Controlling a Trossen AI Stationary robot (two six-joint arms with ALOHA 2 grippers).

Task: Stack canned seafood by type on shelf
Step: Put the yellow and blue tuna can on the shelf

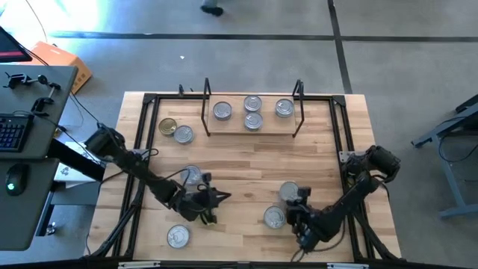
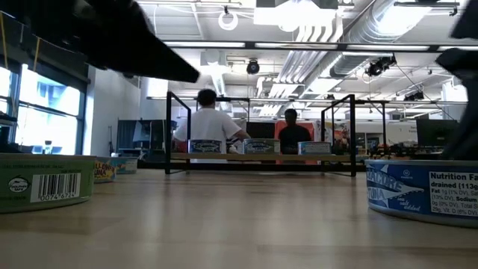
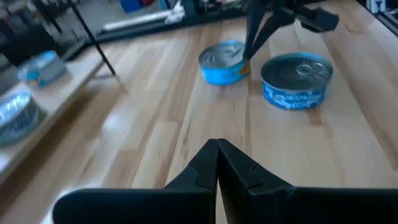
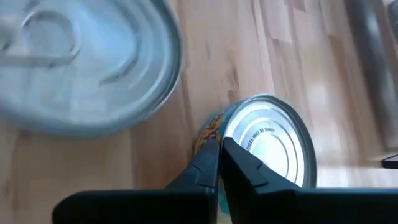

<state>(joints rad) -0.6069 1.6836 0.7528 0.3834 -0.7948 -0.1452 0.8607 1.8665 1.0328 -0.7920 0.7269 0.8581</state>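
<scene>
The right hand (image 1: 300, 219) hangs low over the front right of the bench (image 1: 246, 164), its two fingers pressed together with nothing between them. Right beneath its fingertips lies a silver-lidded tin (image 4: 268, 146), and a second, larger-looking tin (image 4: 81, 62) sits just beyond that; from above these seem to be the two tins (image 1: 275, 217) (image 1: 289, 192) beside the hand, though the blur makes that hard to confirm. Across the bench, the left hand (image 1: 221, 197) is also closed tight and empty, hovering over bare wood. One tin (image 1: 190, 175) lies just behind its arm and another (image 1: 178, 236) sits toward the front edge. Farther back, past both hands, the shelf (image 1: 252, 123) carries four tins in a loose row. To the left of the shelf rest a gold-lidded tin (image 1: 168, 125) and a silver one (image 1: 184, 134), touching.
</scene>
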